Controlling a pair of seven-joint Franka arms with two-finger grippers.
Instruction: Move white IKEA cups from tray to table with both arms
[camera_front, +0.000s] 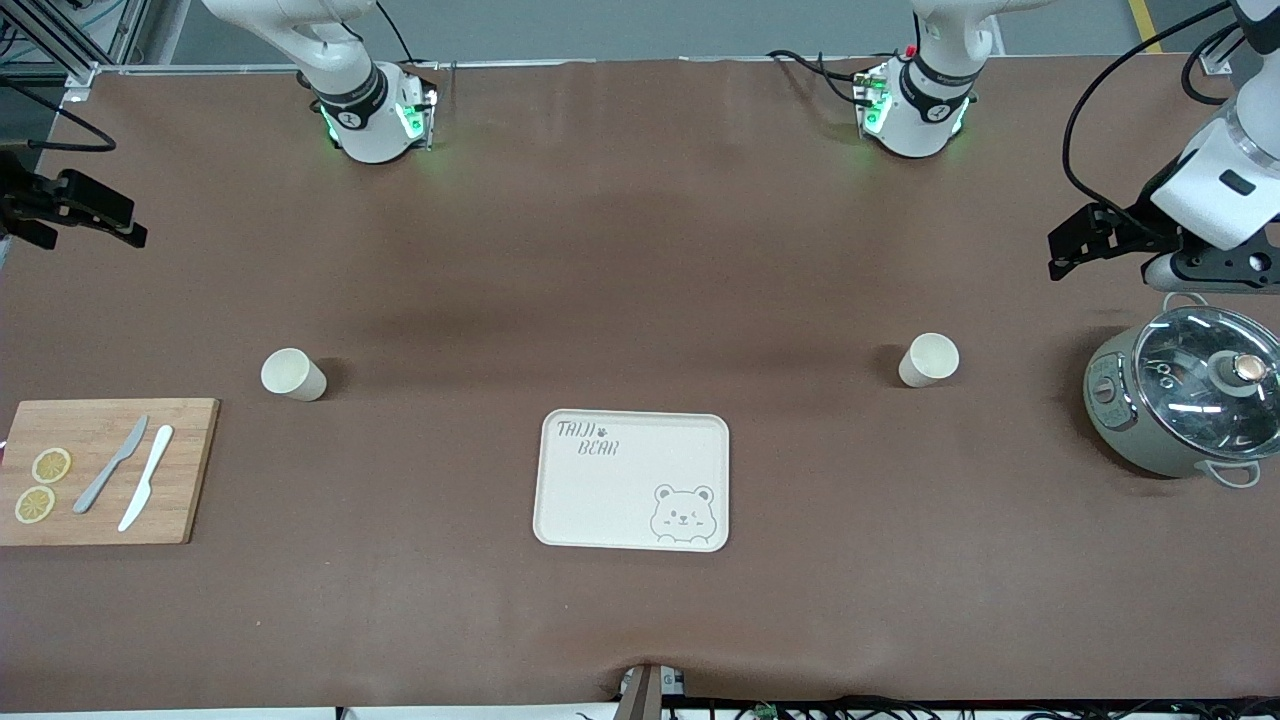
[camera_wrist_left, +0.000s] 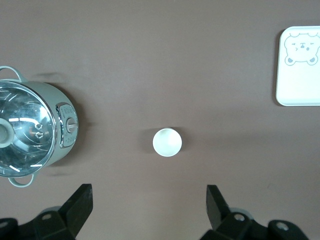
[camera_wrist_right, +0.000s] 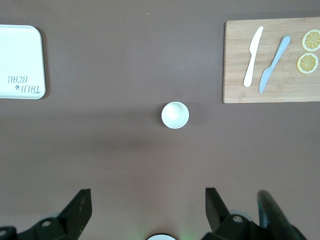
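Brown table (camera_front: 640, 250) has both white IKEA cups (camera_front: 293, 375) (camera_front: 928, 360) standing on it already, well apart, and the tray (camera_front: 633, 480) between them sits bare. Left gripper (camera_wrist_left: 147, 205) and right gripper (camera_wrist_right: 147, 207) hang high with jaws spread, empty. Cups look light, stiff and slick, so I'd pinch across the rim.

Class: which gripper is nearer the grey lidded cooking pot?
Left. The left gripper hangs open high up, off to the side of the pot; the right gripper, open, waits at the table's other end.

grey floor (camera_front: 620, 25) along the top edge with a yellow line (camera_front: 1145, 22) at one corner, aluminium framing (camera_front: 60, 45) at the other, cables (camera_front: 900, 708) bunched under the near edge, even overhead light, soft shadows.
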